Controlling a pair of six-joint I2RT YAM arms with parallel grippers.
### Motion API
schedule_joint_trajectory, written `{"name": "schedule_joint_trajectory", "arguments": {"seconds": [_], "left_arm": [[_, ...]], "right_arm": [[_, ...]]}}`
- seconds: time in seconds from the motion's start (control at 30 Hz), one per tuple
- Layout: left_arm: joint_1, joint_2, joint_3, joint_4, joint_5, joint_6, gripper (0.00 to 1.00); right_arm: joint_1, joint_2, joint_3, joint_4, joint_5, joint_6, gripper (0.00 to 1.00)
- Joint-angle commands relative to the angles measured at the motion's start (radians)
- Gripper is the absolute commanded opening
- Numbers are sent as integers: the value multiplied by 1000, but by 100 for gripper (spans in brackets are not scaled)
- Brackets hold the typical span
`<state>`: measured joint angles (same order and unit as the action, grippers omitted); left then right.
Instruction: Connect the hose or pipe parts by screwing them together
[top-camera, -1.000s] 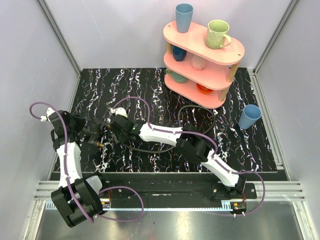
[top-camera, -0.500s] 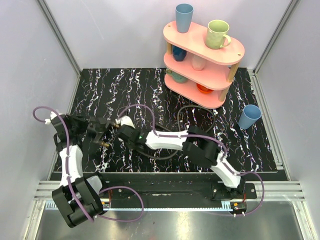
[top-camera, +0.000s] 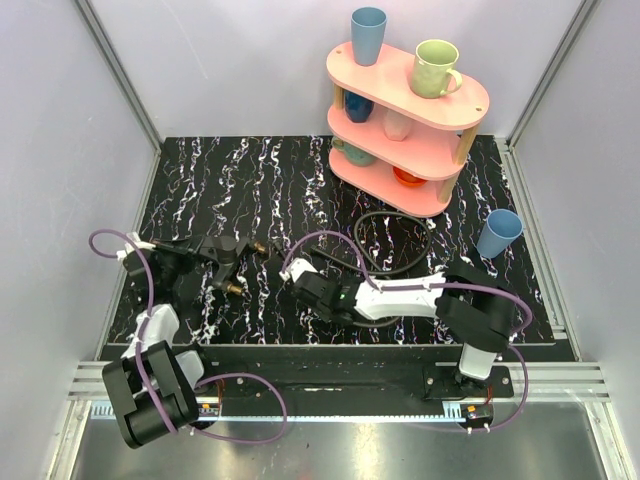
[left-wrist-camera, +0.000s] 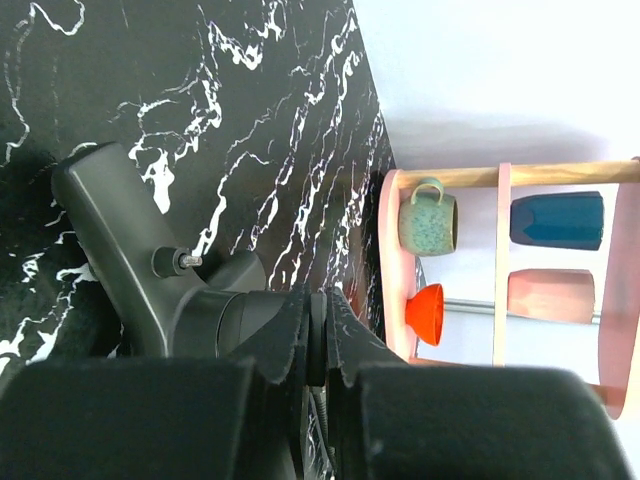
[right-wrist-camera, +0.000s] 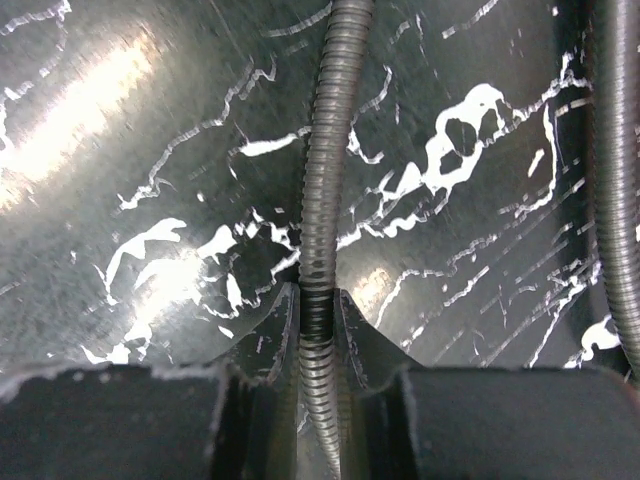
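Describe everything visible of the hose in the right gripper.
The hose is thin, dark and ribbed like corrugated tube, greyish up close. The right gripper has its fingers shut on it, and it runs straight away from them over the marbled mat. A second stretch passes alongside on the right. From above it curls into a loop before the pink shelf. I cannot make out its ends.

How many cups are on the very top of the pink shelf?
2: a blue cup at the back left and a green mug toward the right. Nothing there seems hidden.
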<state>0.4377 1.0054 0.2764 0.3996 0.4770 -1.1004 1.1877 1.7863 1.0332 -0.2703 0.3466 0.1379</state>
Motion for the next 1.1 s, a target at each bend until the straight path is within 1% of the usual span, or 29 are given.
{"name": "schedule_joint_trajectory", "arguments": {"seconds": [0.0,0.13,0.17,0.23,0.27,0.33,0.4,0.43,0.5,0.53,0.57,0.6,0.63,0.67,0.73,0.9,1.0,1.07], "left_arm": [[-25,22,-26,136,29,-55,0],[-76,64,-48,205,40,-84,0],[-103,70,-43,191,41,-81,0],[-125,76,-25,132,38,-55,0],[-126,75,-20,69,31,-50,0],[-126,61,-20,42,15,-58,13],[-126,39,13,-11,9,-46,26],[-125,30,30,-40,3,-35,38],[-126,-2,88,-138,0,14,50],[-125,-14,111,-177,-15,37,64],[-126,-28,133,-262,-32,60,70],[-126,-54,173,-301,-70,110,76],[-126,-66,193,-374,-95,137,86],[-126,-77,207,-398,-115,175,88],[-128,-108,239,-436,-158,201,89],[-158,-143,300,-513,-207,300,89],[-178,-154,319,-530,-174,329,88],[-183,-163,331,-533,-149,346,87]], "right_arm": [[6,-64,-70,-30,65,40,17],[6,-134,-114,-55,62,100,20],[6,-148,-122,-53,57,120,22],[6,-185,-111,-53,58,135,24],[6,-194,-99,-55,58,146,30],[4,-208,-49,-43,74,152,42],[-9,-202,-4,-12,104,152,58],[-17,-183,42,0,114,154,61],[-63,-151,86,41,118,146,63],[-82,-110,129,55,112,143,63],[-98,-87,151,71,104,128,63],[-132,-61,171,103,97,117,63],[-149,-9,213,109,79,108,63],[-164,20,243,109,65,101,63],[-212,108,325,109,36,100,61],[-227,228,433,99,-21,115,59],[-227,294,459,100,-17,141,58],[-226,308,455,95,17,150,56]]}}
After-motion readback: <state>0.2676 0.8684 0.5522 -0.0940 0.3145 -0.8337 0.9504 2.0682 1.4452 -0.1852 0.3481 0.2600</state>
